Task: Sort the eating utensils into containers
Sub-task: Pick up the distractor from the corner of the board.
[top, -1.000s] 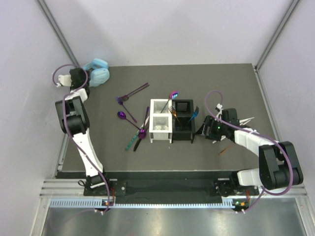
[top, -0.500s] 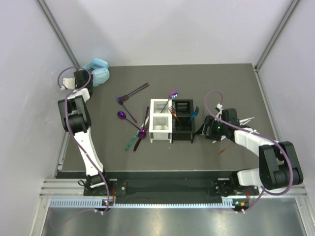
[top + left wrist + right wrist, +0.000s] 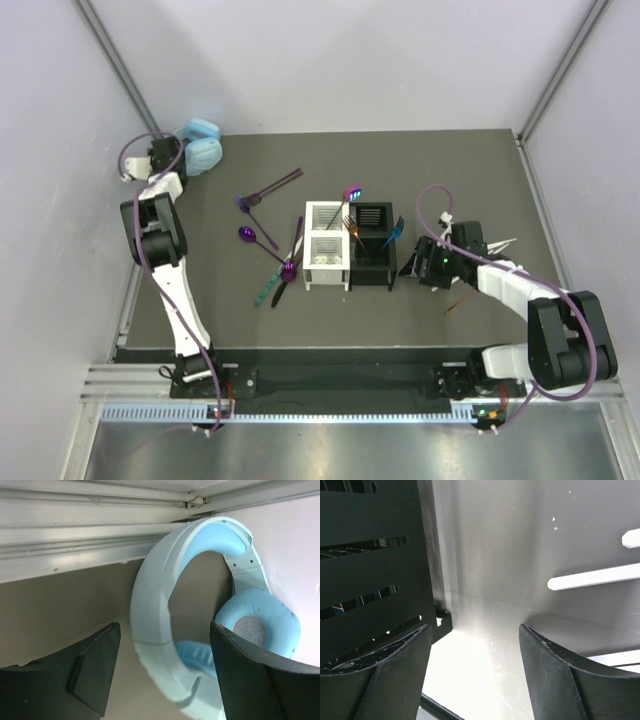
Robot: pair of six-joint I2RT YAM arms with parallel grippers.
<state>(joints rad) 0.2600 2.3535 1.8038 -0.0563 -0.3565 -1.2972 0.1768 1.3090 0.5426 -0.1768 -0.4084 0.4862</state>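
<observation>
Right jaws spread, empty, just right of black slotted-wall caddy point(image 3: 371, 272); open counter point(image 3: 455, 180) beyond. Left jaws spread, far left, facing light-blue padded headphones point(image 3: 150, 595).

A: What kind of place is this?
B: A robotics lab test cell: pale blank wall panels point(image 3: 350, 60) set in aluminium framing point(image 3: 561, 67) close round a dark grey tabletop point(image 3: 460, 165), and the left arm point(image 3: 160, 250) and right arm point(image 3: 515, 285) are bolted to a metal rail point(image 3: 330, 404) along its near edge.
</observation>
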